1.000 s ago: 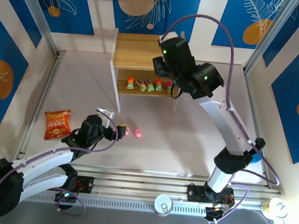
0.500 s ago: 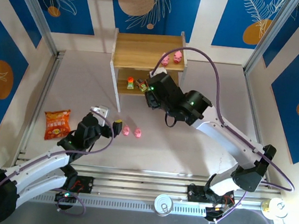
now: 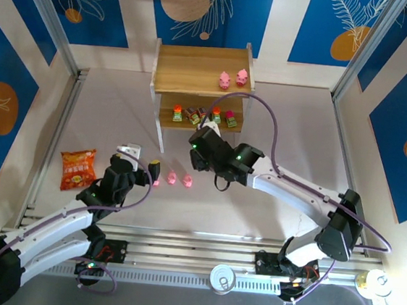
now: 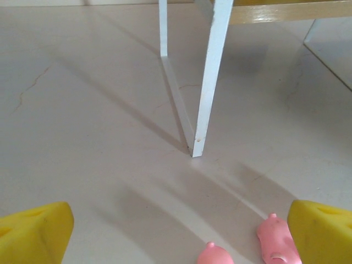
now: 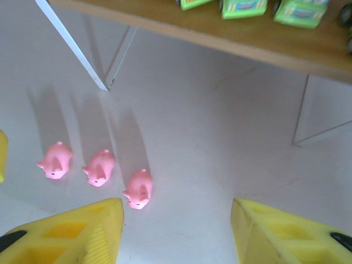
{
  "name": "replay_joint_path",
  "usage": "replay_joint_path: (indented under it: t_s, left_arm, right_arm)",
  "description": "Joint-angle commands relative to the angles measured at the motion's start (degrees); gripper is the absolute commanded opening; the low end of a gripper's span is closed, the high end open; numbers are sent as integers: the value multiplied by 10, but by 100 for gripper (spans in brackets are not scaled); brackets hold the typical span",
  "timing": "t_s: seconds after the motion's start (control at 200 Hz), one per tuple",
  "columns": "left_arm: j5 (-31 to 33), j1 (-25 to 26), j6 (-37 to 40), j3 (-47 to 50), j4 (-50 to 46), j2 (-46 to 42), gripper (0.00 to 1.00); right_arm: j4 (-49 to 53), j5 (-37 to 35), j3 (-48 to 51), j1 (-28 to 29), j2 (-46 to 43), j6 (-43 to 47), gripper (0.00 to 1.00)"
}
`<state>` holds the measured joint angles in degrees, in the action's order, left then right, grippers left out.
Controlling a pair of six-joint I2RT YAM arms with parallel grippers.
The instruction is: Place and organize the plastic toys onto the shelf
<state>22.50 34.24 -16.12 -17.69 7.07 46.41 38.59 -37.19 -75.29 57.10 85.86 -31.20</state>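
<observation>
The shelf (image 3: 190, 67) stands at the back of the table. Two pink pigs (image 3: 224, 80) sit on its top tier, and several blocky toys (image 3: 193, 115) line the lower tier, also seen as green-based blocks (image 5: 245, 6) in the right wrist view. Three pink pigs (image 5: 99, 167) lie in a row on the table before the shelf's front left leg (image 4: 198, 144). My left gripper (image 3: 154, 171) is open, low over the table, with two pigs (image 4: 278, 245) just ahead of its right finger. My right gripper (image 5: 176, 231) hovers open above the rightmost pig (image 5: 138, 188).
An orange snack bag (image 3: 78, 168) lies at the left. The shelf's white legs (image 5: 104, 82) stand just beyond the pigs. A can (image 3: 223, 278) sits on the rail at the near edge. The left gripper's yellow finger (image 5: 1, 154) pokes in beside the pigs.
My right arm has come down from the shelf's top tier to well above the table pigs, uncovering two pigs on the top tier. My left gripper has drawn back slightly leftward.
</observation>
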Motion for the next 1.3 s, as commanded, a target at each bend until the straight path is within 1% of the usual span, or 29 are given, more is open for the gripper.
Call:
replay_joint_path:
  t_s: [0.0, 0.21, 0.315, 0.605, 0.79, 1.296]
  left_arm:
    - [30, -3, -15, 1, -9, 3, 100]
    - [32, -3, -19, 6, 2, 4, 100]
    - [44, -3, -25, 5, 6, 13, 100]
    - [55, -3, -29, 3, 5, 18, 100]
    - [55, -3, -30, 4, 6, 19, 100]
    - [52, -3, -33, 3, 9, 28, 100]
  right_arm:
    - [-38, 3, 19, 11, 22, -43, 54]
    - [-66, -15, 49, 16, 50, -77, 55]
    - [-77, -23, 55, 20, 70, -91, 55]
    - [-101, -57, 52, 56, 142, -143, 55]
    - [-111, -89, 51, 75, 175, -158, 56]
    - [-127, -64, 40, 71, 240, -175, 56]
